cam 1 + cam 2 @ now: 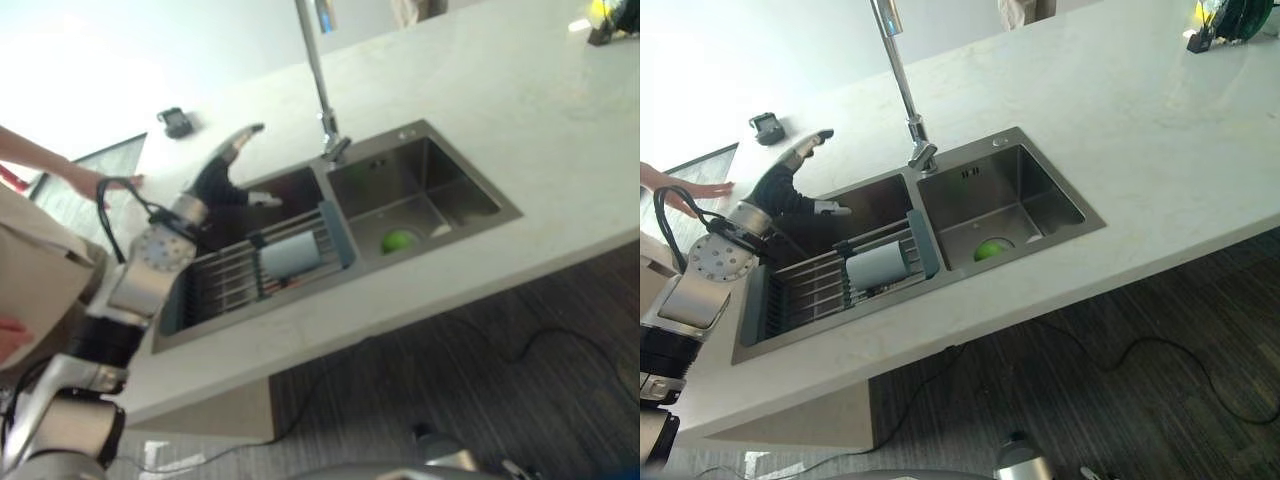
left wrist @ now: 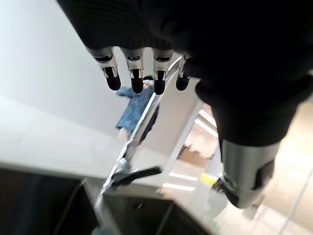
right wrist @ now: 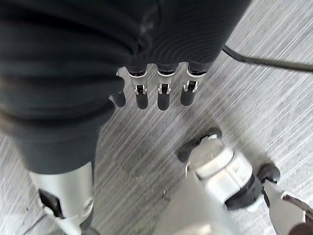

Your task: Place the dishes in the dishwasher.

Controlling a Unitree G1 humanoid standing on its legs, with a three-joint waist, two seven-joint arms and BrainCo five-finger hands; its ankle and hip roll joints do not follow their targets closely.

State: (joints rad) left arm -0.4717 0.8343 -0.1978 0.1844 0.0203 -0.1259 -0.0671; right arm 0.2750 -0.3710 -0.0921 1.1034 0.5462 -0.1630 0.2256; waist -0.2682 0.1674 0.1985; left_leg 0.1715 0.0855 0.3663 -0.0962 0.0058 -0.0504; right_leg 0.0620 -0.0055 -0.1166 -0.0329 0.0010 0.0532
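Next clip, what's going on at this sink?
The left robot hand hangs over the left basin of the steel double sink, fingers relaxed, holding nothing. A pale cup lies on the grey drying rack across that basin, untouched. The right robot hand hangs low over the floor, open. A person's hand shows beyond the counter.

Left hand (image 1: pixel 790 180) raised on an extended arm, fingers (image 2: pixel 137 78) straight and relaxed, thumb apart, nothing held. Right hand (image 3: pixel 151 73) hanging low, fingers (image 3: pixel 164 95) straight, nothing held.
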